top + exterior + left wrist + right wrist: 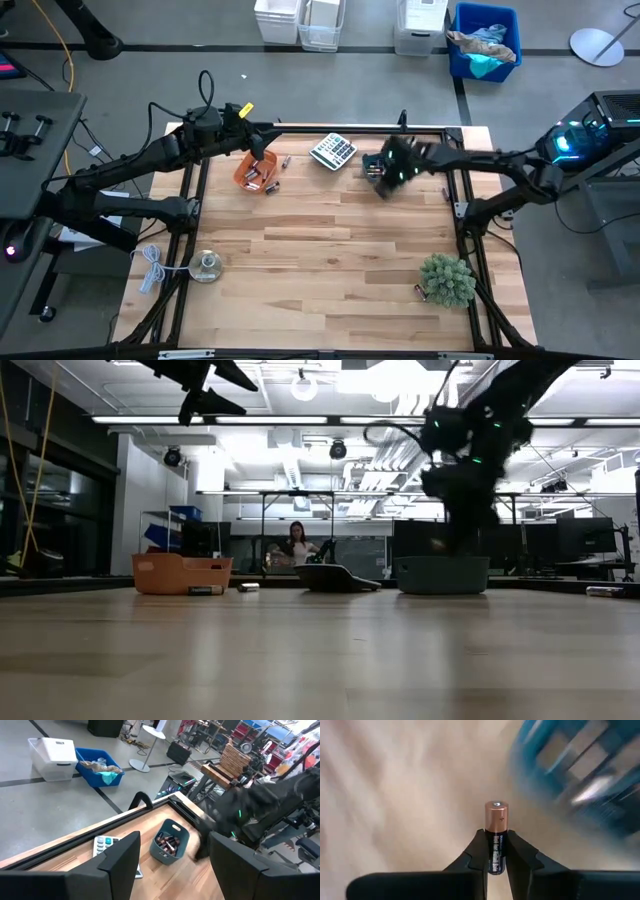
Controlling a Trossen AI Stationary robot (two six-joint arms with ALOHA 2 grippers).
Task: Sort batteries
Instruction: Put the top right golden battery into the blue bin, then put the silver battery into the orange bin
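Note:
My right gripper [495, 840] is shut on one battery [496, 815], black with a copper end, and hovers by the teal bowl [372, 168], which shows blurred in the right wrist view. More batteries [167, 844] lie in that bowl. An orange bowl [252, 172] holds other batteries, and loose ones lie on the table beside it [285, 160]. My left gripper [172, 855] is open, raised above the orange bowl [180, 573]. My right gripper pinches the battery by its black body [495, 852] between the two fingers. The copper end [496, 814] sticks out past the fingertips, in line with the fingers. The battery is lifted clear of the table.
A grey calculator [333, 150] lies between the two bowls near the far edge. A green plant [447, 280] stands near the right front corner with a small battery [420, 292] beside it. A round clear-and-metal disc [207, 265] and a white cable [150, 268] lie at the left.

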